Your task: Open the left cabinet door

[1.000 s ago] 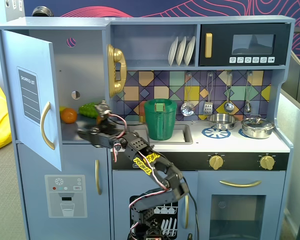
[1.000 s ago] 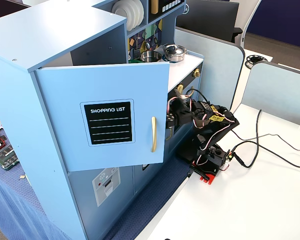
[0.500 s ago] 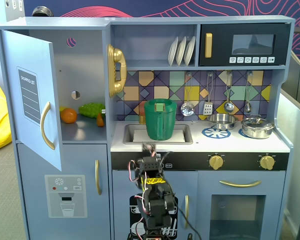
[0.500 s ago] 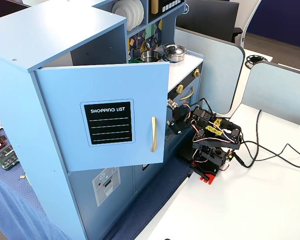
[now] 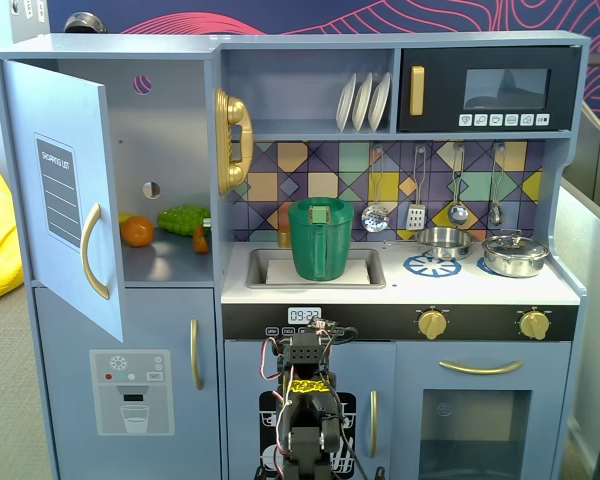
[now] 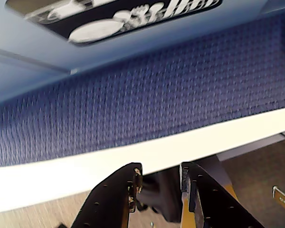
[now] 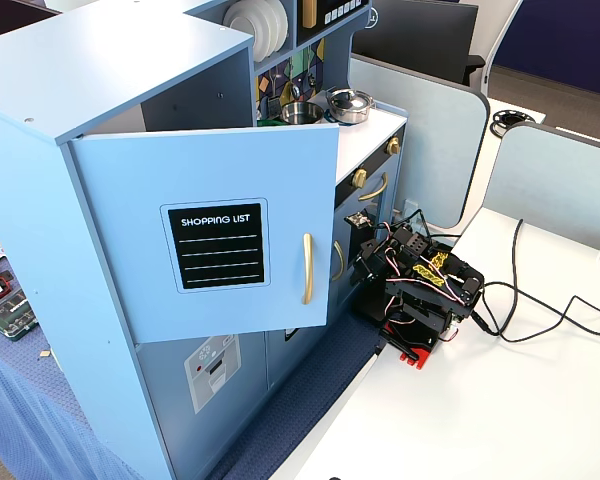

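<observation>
Blue-grey left cabinet door (image 7: 205, 236) swung open | arm folded low | end effector (image 6: 159, 183) seemingly slightly parted, empty

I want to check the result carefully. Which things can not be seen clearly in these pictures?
- Wrist view: the tool is cut off by the bottom edge; only its fingertips show, a gap between them.
- A fixed view: the left cabinet door is seen at an angle, so its chalkboard text is too small to read.
- Another fixed view: the open door hides the compartment behind it.

Office or lab space, not a real kitchen. Grey cubicle partitions (image 7: 420, 120) and a white desk (image 7: 540, 420) surround a wooden toy kitchen (image 5: 400, 290); loose cables (image 7: 540, 310) lie on the desk.
</observation>
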Controlling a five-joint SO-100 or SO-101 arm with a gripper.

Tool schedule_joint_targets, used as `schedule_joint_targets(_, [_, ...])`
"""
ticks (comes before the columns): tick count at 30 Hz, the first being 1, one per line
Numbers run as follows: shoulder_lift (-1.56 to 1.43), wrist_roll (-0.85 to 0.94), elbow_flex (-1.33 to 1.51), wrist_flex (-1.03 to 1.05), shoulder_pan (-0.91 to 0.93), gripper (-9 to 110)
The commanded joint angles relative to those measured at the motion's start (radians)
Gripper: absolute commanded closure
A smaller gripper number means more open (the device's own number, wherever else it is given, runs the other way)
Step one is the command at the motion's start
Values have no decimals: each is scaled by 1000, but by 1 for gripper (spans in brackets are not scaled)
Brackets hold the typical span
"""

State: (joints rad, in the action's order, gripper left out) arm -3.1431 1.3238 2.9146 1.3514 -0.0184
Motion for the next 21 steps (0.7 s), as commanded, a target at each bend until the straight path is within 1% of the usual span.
schedule_joint_targets(1, [-3, 6, 46, 84, 21, 101])
schedule_joint_targets(11, [-34, 52, 81, 161, 31, 101])
schedule_joint_targets(19, [-35, 230, 81, 183, 66, 101])
schedule_joint_targets(21, [-35, 242, 81, 179, 71, 101])
